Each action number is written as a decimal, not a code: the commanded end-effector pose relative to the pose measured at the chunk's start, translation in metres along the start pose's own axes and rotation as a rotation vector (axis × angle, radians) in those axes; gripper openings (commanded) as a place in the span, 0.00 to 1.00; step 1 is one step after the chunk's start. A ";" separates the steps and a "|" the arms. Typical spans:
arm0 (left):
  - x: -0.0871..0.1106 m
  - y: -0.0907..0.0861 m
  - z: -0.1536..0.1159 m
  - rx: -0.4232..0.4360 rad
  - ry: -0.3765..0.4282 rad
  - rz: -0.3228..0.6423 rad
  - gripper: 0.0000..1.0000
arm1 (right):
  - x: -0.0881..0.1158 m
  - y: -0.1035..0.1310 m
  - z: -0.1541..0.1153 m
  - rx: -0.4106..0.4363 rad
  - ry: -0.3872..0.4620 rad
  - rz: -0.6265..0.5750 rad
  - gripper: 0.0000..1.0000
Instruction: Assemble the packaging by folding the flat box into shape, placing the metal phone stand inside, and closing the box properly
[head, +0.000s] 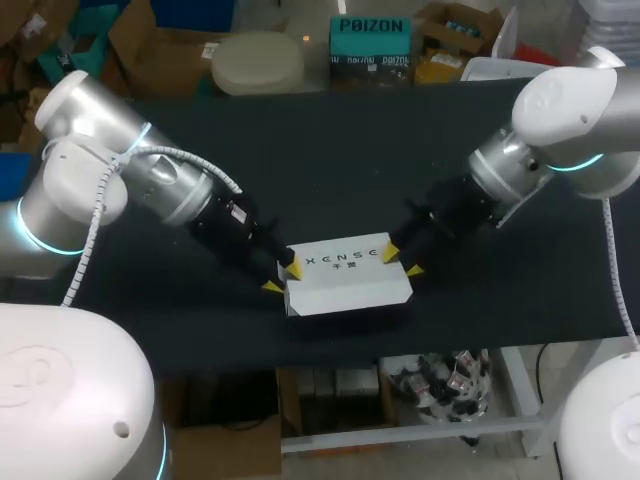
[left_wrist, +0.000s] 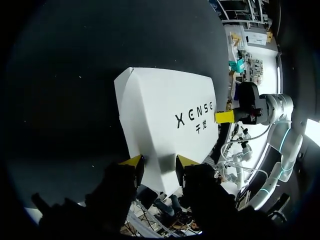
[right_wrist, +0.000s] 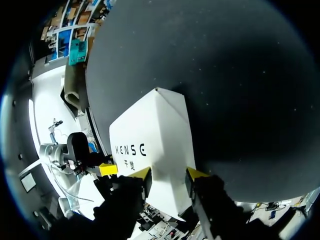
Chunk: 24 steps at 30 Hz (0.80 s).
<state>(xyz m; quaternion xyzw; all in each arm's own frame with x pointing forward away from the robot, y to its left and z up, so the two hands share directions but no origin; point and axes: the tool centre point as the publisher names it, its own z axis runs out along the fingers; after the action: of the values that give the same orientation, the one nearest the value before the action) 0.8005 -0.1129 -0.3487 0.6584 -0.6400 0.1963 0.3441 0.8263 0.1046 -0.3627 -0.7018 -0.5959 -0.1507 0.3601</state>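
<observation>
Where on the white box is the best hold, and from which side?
Probably by its two short ends, one gripper pressing in from each side. The white box is held up off the table, printed face up, and its top looks wider than either finger gap; the left gripper and right gripper sit at those ends.

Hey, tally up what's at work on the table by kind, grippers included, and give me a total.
White box: 1
Grippers: 2, the left gripper and the right gripper
Total: 3
</observation>
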 end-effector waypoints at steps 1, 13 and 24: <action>0.015 -0.008 0.009 -0.019 -0.003 0.001 0.41 | 0.014 0.003 0.011 0.038 0.007 0.007 0.44; 0.018 -0.013 0.005 -0.051 0.005 -0.008 0.43 | 0.017 0.008 0.011 0.070 0.016 0.027 0.45; 0.016 -0.016 0.007 -0.055 0.011 -0.013 0.43 | 0.019 0.010 0.011 0.073 0.011 0.029 0.46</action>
<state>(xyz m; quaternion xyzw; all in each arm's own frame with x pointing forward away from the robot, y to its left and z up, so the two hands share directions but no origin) 0.8120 -0.1115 -0.3445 0.6541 -0.6376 0.1823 0.3639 0.8351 0.1063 -0.3624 -0.6988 -0.5875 -0.1339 0.3855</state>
